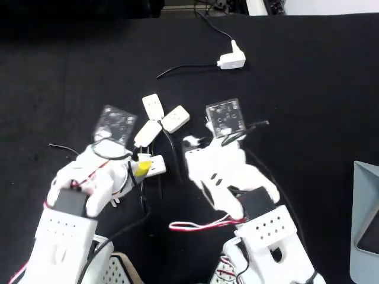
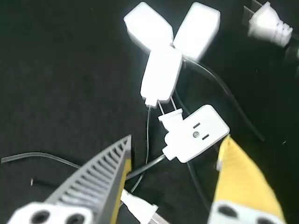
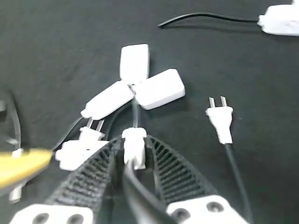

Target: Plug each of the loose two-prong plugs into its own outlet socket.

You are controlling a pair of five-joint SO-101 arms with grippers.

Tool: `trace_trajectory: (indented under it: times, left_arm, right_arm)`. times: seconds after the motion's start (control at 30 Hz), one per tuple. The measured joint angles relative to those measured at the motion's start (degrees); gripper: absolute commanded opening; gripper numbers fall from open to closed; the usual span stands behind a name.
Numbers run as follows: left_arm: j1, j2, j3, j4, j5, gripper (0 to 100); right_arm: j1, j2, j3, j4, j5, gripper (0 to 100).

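Note:
Three white outlet blocks [image 1: 160, 117] fan out from one point at the table's middle. In the left wrist view they are the outlet blocks [image 2: 161, 74]. Just short of them lies a white socket piece [image 2: 196, 133] whose two prongs [image 2: 164, 106] point at the end of the nearest block. My left gripper [image 2: 173, 182] is open around this piece, and its yellow finger [image 2: 238, 172] is close to the piece's corner. My right gripper [image 3: 134, 154] is shut on a white plug [image 3: 134, 142] with a black cable, aimed at the outlet blocks [image 3: 140, 84]. A loose two-prong plug [image 3: 220, 119] lies beside it.
Another white plug [image 1: 232, 59] with a black cable lies at the far side of the table. A grey bin [image 1: 364, 219] stands at the right edge. Black cables cross the dark cloth between the two arms.

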Motion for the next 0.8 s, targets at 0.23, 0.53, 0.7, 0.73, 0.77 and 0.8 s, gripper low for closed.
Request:
trace_trajectory:
  times: [0.23, 0.53, 0.7, 0.73, 0.77, 0.8]
  left_arm:
    - [1.7, 18.2, -4.2, -0.1, -14.5, 29]
    - [5.5, 32.7, -5.6, -7.7, -17.1, 29]
    - [5.5, 42.0, -8.4, -13.5, -17.1, 28]
    - [5.5, 43.8, -9.2, -14.7, -17.1, 27]
    - [5.5, 45.5, -9.8, -15.1, -17.1, 24]
    - [5.6, 47.0, -10.3, -15.8, -17.1, 22]
  right_arm:
    - [2.6, 0.0, 2.8, -3.9, 0.0, 1.1]
    - [2.6, 0.0, 2.8, -3.9, 0.0, 1.1]
    - [2.6, 0.0, 2.8, -3.9, 0.0, 1.1]
    - [2.6, 0.0, 2.8, -3.9, 0.0, 1.1]
    - [2.6, 0.0, 2.8, -3.9, 0.0, 1.1]
    - [2.6, 0.0, 2.8, -3.9, 0.0, 1.1]
